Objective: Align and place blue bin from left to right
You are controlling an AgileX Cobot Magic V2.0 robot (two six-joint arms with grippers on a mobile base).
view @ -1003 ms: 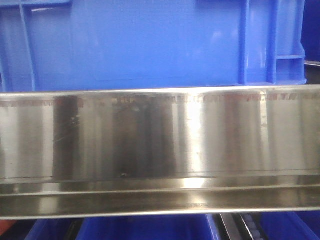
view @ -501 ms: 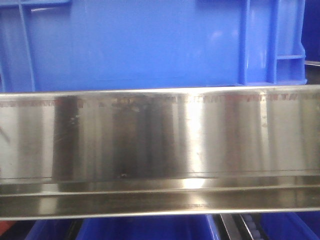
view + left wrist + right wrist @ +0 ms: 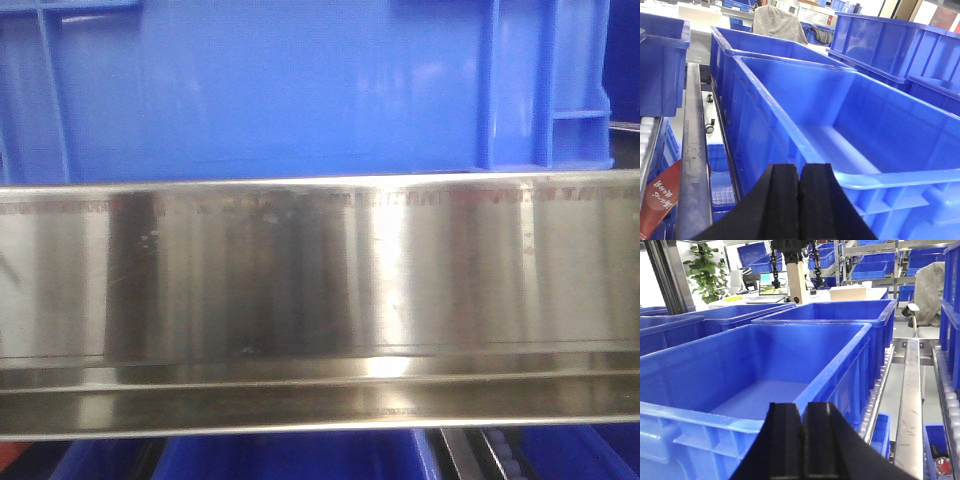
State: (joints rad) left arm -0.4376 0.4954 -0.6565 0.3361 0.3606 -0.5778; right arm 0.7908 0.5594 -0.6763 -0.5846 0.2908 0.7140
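Note:
The blue bin fills the top of the front view, its glossy side wall nearly frame-wide with raised ribs near the right corner. It is empty inside in both wrist views. My left gripper is shut with nothing between its fingers, close to the bin's near corner rim. My right gripper is also shut and holds nothing, just before the rim at the opposite near corner of the bin. Whether either gripper touches the rim cannot be told.
A shiny steel rail crosses the front view below the bin, with dark blue crates under it. More blue crates stand behind and beside the bin. A metal roller track runs along its right.

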